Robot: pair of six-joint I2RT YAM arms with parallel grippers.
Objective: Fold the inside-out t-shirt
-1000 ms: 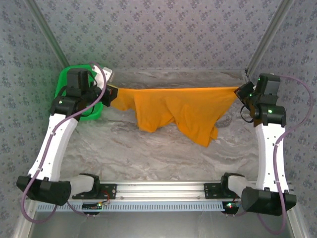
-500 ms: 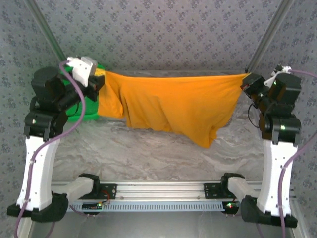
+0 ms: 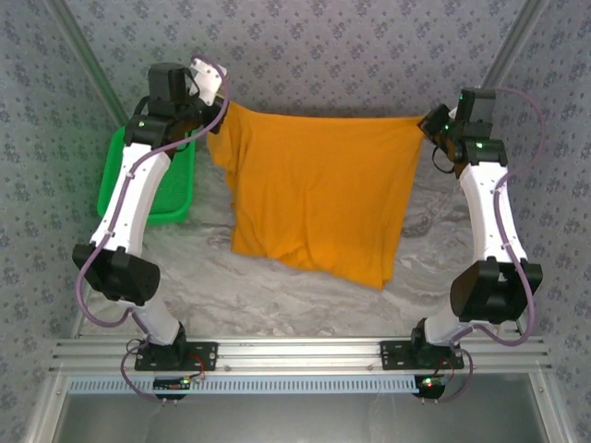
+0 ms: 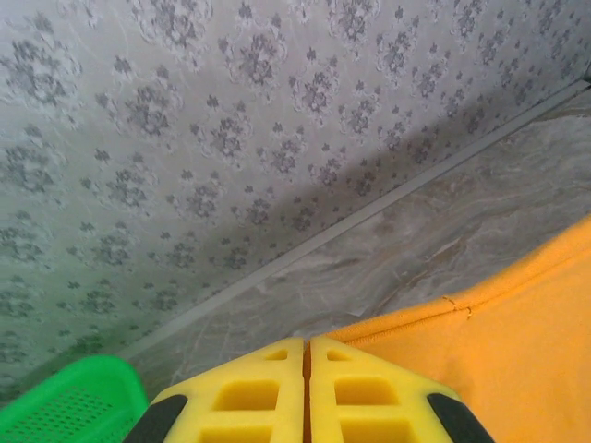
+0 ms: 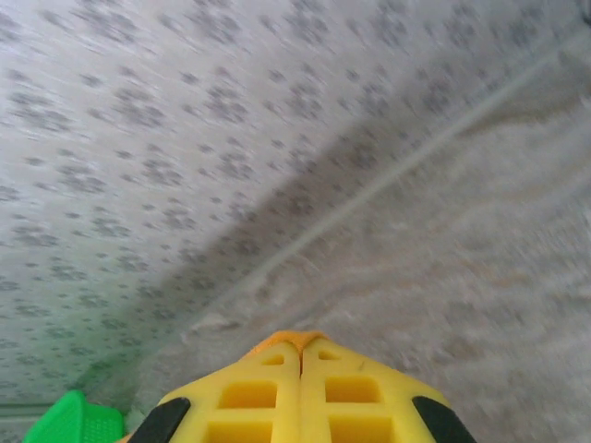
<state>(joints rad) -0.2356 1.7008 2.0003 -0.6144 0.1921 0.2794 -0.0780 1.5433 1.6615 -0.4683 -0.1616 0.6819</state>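
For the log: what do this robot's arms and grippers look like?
The left arm and right arm match: white link shells, black joint housings, small green lights, a lilac cable looping along each, bases on a silver aluminium rail. The left gripper and right gripper each have two yellow plastic fingers with rectangular cut-outs and black shoulders.

A fixed camera above and behind the arm bases (image 3: 175, 355) looks down across the tabletop (image 3: 277, 295) to the far patterned wall (image 3: 323, 55). Wrist cameras sit close behind the left hand (image 4: 307, 355) and right hand (image 5: 302, 355), both facing that wall and sharing the green basket (image 4: 65, 406) and orange t-shirt (image 4: 517, 351) with the overhead view.
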